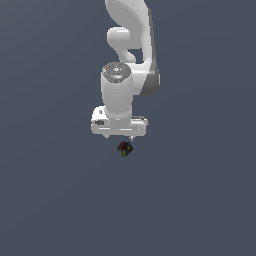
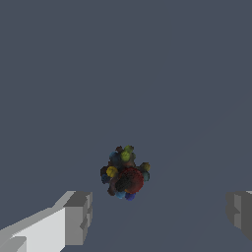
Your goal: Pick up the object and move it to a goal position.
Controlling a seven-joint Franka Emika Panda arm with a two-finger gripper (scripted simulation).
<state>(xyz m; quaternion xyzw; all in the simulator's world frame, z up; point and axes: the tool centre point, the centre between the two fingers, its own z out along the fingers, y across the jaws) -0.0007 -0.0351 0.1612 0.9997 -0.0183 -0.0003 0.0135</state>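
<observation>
- The object (image 1: 124,148) is a small, irregular dark lump. In the wrist view (image 2: 125,172) it resolves into a cluster of small rounded knobs: a dark red patch, yellow and yellow-green spots, and a few blue ones.
- It lies on the plain grey-blue floor (image 1: 200,200), apart from any other item.
- In the exterior view the object sits just below the lower edge of the gripper (image 1: 119,138), near that edge's centre and slightly toward the exterior view's right.
- In the wrist view the object lies between the lines of the two fingers (image 2: 76,219), clear of both; neither finger touches it.
- Jaw state: wide apart. The two grey finger pads stand at opposite edges of the wrist view, with bare floor and the object between them. The gripper (image 2: 160,214) carries nothing.
- The white hand body of the gripper points down at the floor. Whether the fingertips touch the floor cannot be told from either view.
- Above the hand, the white arm (image 1: 131,45) rises and leaves the exterior view at the upper edge.
</observation>
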